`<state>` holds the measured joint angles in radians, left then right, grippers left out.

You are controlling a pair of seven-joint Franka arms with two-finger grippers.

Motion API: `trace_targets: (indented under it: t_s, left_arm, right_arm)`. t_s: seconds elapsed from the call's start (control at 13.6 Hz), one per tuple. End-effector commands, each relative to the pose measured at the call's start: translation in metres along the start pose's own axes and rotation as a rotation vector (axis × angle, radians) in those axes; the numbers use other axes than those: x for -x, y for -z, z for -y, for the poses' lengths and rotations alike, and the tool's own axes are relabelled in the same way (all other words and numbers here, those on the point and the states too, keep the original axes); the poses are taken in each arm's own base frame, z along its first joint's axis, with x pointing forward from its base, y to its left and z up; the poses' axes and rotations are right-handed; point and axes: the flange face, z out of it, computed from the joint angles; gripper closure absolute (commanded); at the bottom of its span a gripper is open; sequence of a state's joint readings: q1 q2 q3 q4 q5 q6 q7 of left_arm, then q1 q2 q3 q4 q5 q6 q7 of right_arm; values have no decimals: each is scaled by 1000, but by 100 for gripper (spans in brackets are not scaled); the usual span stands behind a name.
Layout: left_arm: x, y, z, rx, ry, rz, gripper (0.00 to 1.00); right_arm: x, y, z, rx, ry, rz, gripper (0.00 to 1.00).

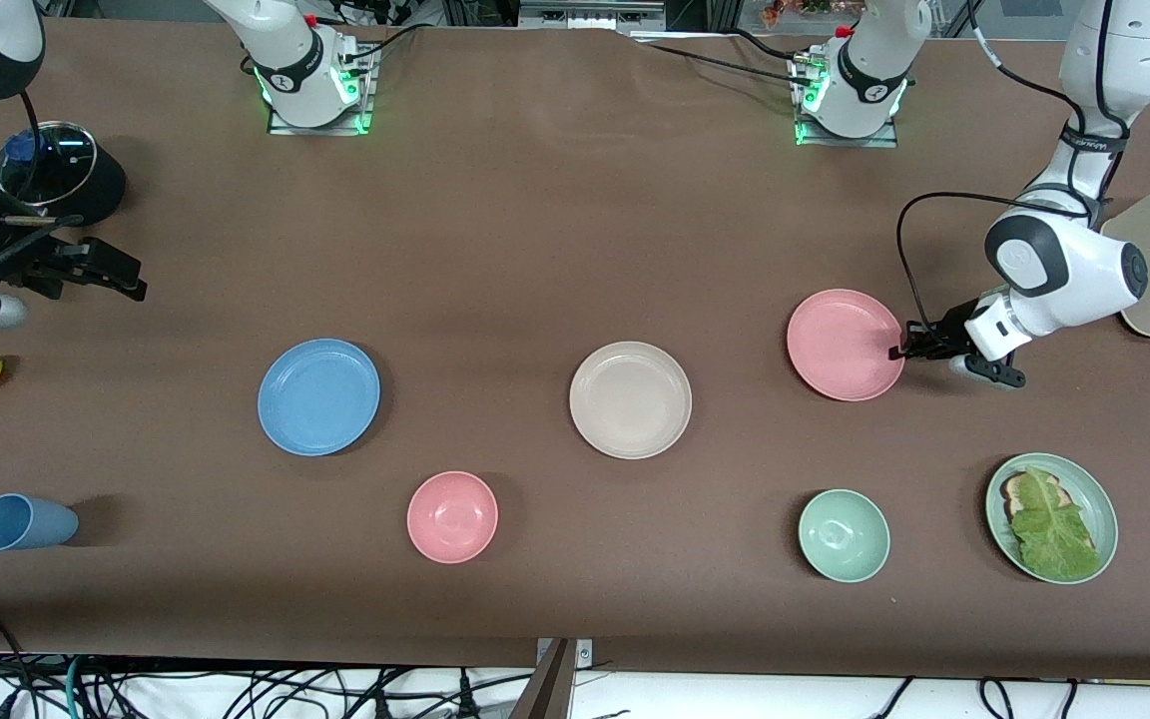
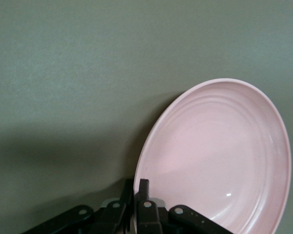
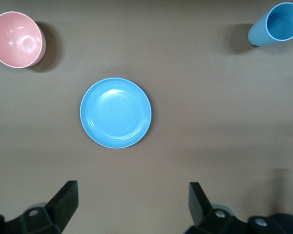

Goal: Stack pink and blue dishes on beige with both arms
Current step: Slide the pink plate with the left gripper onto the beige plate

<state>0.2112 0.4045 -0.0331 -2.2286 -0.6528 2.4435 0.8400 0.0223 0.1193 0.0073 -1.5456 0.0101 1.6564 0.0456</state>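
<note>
The left gripper (image 1: 902, 350), at the right of the front frame, pinches the rim of the matte pink plate (image 1: 844, 345). The beige plate (image 1: 630, 399) sits at centre and the blue plate (image 1: 318, 396) at centre-left. The right gripper (image 1: 121, 280), at the upper left edge, has its fingers spread apart.

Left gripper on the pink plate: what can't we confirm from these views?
- Left gripper at the pink plate rim: front view too small to show a firm clamp; left wrist view cuts the fingers off at the frame edge.
- Plate underside: hidden by the plate itself.
- Right gripper: open in the right wrist view; it is well above the table, but exactly how high can't be judged.
</note>
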Motion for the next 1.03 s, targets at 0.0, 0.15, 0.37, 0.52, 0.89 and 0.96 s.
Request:
trace_targets:
  t_s: [0.0, 0.15, 0.37, 0.52, 0.89, 0.96]
  left_arm:
    - [-13, 25, -16, 48, 8, -27, 100]
    - [-26, 39, -27, 74, 18, -19, 100]
    - [-43, 48, -44, 75, 33, -19, 100]
    - [-56, 46, -69, 74, 54, -15, 100]
    - [-86, 23, -157, 72, 137, 15, 100]
    - [-91, 21, -173, 71, 146, 17, 100]
  right_arm:
    - [6, 4, -1, 4, 0, -3, 0]
    - [6, 4, -1, 4, 0, -3, 0]
    - [6, 4, -2, 4, -2, -3, 0]
    - [6, 3, -3, 4, -2, -1, 0]
    - [6, 4, -3, 4, -3, -3, 0]
    - [6, 4, -2, 4, -4, -3, 0]
